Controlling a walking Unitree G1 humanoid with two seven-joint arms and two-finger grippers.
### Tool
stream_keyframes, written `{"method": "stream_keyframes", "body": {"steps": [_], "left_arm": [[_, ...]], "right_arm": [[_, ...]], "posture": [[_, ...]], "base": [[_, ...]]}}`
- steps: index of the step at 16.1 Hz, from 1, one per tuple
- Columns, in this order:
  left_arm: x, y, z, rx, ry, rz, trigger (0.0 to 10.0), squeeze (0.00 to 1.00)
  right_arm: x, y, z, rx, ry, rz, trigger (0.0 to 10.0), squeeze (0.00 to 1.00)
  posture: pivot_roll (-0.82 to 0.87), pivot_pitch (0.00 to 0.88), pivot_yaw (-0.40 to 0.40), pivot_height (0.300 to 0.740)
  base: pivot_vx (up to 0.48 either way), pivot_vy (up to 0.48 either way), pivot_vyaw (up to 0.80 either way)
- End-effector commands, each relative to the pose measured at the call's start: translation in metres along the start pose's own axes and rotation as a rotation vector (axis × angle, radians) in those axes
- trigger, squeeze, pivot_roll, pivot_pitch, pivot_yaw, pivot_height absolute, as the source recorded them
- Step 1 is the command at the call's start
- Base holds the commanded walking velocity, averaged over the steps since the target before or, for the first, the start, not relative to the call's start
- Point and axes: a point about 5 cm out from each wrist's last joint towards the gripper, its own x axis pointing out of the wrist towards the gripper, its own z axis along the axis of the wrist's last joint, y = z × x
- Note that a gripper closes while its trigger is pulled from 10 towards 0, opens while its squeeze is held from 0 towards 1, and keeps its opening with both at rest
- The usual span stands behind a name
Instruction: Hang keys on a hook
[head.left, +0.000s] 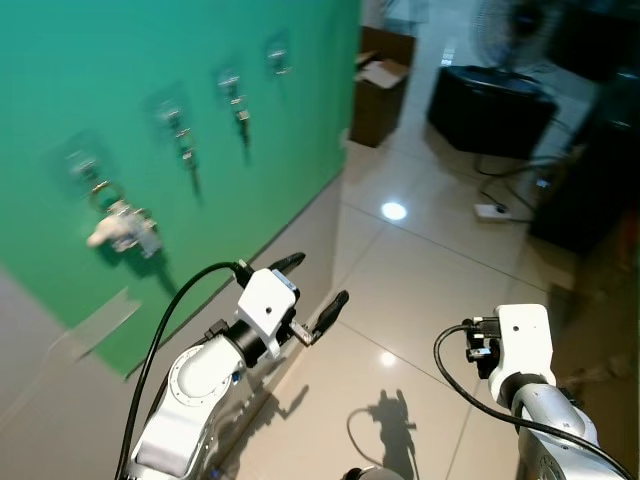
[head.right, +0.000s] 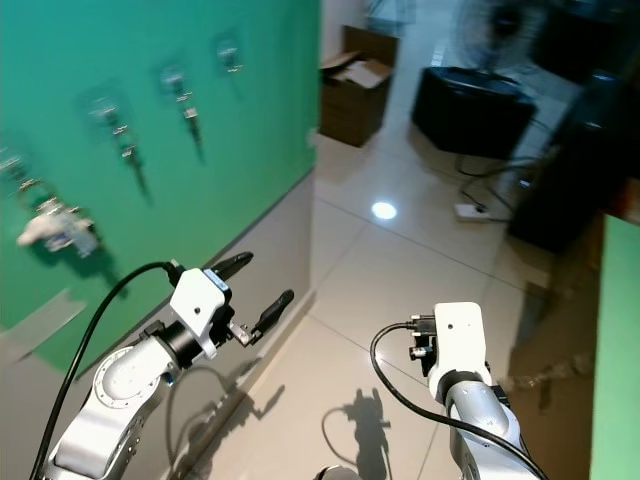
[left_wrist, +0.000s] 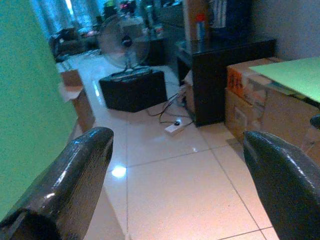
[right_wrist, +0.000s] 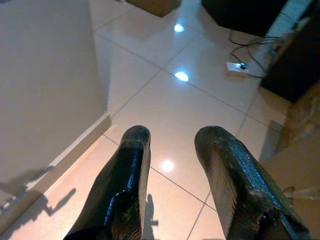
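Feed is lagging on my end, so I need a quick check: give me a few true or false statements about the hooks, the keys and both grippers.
1. The left gripper is open and holds nothing. True.
2. A bunch of keys hangs on the nearest hook on the green wall. True.
3. The right gripper is clamped on the keys. False: its fingers are apart with nothing between them, over the tiled floor.
4. The wall carries a single hook. False: four hooks sit in a row.
5. The cardboard box stands beyond the wall's far end. True.
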Motion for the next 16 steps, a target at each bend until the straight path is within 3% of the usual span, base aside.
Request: {"method": "stream_keyframes", "body": {"steps": [1, 3, 7, 10, 16], "left_arm": [[0.001, 0.006, 0.004, 0.015, -0.013, 0.020, 10.0, 0.00], [0.002, 0.011, 0.006, 0.015, -0.022, 0.037, 10.0, 0.00], [-0.008, -0.003, -0.007, -0.007, 0.017, 0.015, 10.0, 0.00], [-0.002, -0.001, -0.008, -0.009, 0.015, 0.011, 10.0, 0.00], [0.002, -0.005, -0.010, -0.010, -0.006, 0.029, 10.0, 0.00]], "right_arm": [[0.002, 0.001, 0.010, 0.009, -0.032, -0.006, 10.0, 0.00], [0.001, 0.003, 0.012, 0.018, -0.038, -0.008, 10.0, 0.00], [-0.001, 0.005, -0.014, -0.011, 0.055, -0.054, 10.0, 0.00], [0.005, 0.011, 0.006, 0.024, -0.031, -0.028, 10.0, 0.00], [-0.005, 0.005, 0.000, 0.041, -0.015, -0.042, 10.0, 0.00]], "posture": [[-0.15, 0.000, 0.043, 0.740], [-0.14, 0.000, 0.046, 0.740], [-0.14, 0.000, 0.068, 0.740], [-0.15, 0.000, 0.071, 0.740], [-0.19, 0.000, 0.056, 0.740]], "base": [[0.000, 0.000, -0.80], [0.000, 0.000, -0.80], [0.000, -0.270, -0.38], [0.000, -0.289, 0.00], [0.000, -0.286, -0.79]]}}
